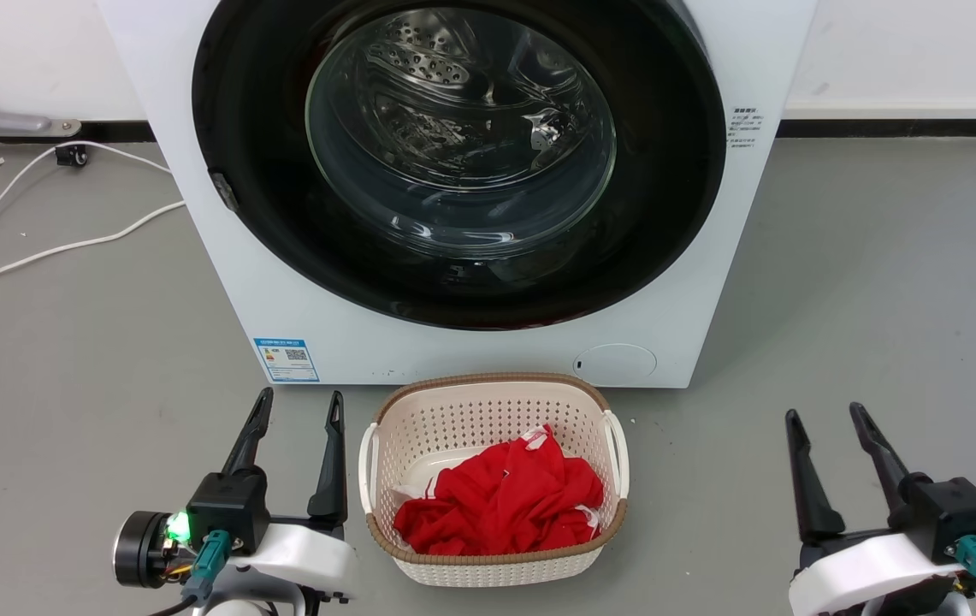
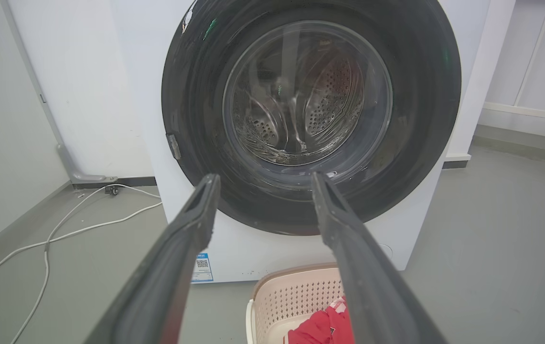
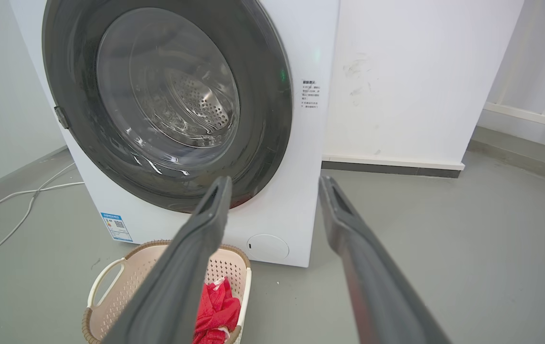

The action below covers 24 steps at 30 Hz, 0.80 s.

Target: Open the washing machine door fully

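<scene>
Left gripper (image 1: 300,398) fingers spread wide, nothing between them; right gripper (image 1: 824,412) the same, spread and empty. Both sit low, either side of the laundry basket (image 1: 385,428) with the red cloth (image 1: 505,500) in it, well short of the machine. Ahead, the washing machine door (image 1: 459,162) looks shut, its black ring flush on the white front of the washing machine (image 1: 470,351), the steel drum visible through the glass bowl. So I judge the step in hand to be the reach; no opening is done yet. There is a small grey tab (image 1: 224,190) on the door's rim on my left side. It is probably the catch or grip, but I can't be sure from here. My plan is to leave the left arm where it is and send the right arm, its fingers closing, up to the door's rim. Then I'd hook behind it rather than pinch the glossy face, which I expect would slip. The pull should follow an arc about the far side, not come straight back. I also need to clear the basket on the way up, and the white cable (image 1: 26,257) on the floor is off to my left, well apart.
</scene>
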Available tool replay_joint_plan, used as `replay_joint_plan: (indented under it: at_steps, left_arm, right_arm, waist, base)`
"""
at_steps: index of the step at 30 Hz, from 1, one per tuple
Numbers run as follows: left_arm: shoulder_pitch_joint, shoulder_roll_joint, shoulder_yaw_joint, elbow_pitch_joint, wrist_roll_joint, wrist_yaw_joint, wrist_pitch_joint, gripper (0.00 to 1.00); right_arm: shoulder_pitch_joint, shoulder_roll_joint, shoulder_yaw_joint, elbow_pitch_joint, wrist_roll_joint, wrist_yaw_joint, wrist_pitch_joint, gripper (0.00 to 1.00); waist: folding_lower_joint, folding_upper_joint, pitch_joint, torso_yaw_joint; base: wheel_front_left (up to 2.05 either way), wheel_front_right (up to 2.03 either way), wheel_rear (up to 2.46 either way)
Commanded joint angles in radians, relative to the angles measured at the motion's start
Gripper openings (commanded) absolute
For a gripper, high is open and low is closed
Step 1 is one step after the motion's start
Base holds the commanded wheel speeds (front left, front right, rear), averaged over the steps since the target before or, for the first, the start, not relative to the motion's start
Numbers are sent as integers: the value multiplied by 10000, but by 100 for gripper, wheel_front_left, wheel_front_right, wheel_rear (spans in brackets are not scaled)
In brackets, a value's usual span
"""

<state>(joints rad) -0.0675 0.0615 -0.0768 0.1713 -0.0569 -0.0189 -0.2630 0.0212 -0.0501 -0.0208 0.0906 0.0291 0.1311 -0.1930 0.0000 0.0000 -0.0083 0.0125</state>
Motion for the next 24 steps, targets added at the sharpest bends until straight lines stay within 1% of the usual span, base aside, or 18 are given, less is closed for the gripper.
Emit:
replay_joint_plan:
  at_steps: [1, 5, 7, 13, 18, 21, 24]
  left_arm:
    - [-18, 1, 23, 28, 31, 0, -26, 100]
    - [-1, -8, 46, 33, 22, 1, -26, 100]
    - [15, -11, 52, 33, 19, -5, -26, 100]
    - [63, -21, 75, -65, 26, -29, -26, 100]
    - [63, -35, 91, -108, -57, -44, -26, 100]
    - [66, -44, 93, -152, -78, -70, -26, 100]
    - [59, -51, 114, -214, -96, -76, -26, 100]
  right_arm:
    - [-22, -2, -18, 25, 161, -7, 18, 0]
    - [-40, -2, -78, 69, 562, -7, -60, 0]
    - [-55, -2, -98, 138, 1220, -7, -121, 0]
    - [-427, 0, -166, 582, 5438, -5, -399, 0]
    - [-881, -2, -61, 749, 9342, -5, -549, 0]
    - [-1193, -2, -88, 695, 11715, -5, -534, 0]
    - [-1618, -3, -233, 664, 13632, -3, -345, 0]
  waist:
    - [0, 0, -1, 5]
    - [0, 0, -3, 6]
    - [0, 0, -9, 2]
    - [0, 0, -3, -34]
    - [0, 0, 21, -33]
    - [0, 0, 39, -25]
    - [0, 0, 84, -38]
  base:
    - [0, 0, 0]
    - [0, 0, 0]
    - [0, 0, 0]
    - [0, 0, 0]
    - [0, 0, 0]
    - [0, 0, 0]
    - [0, 0, 0]
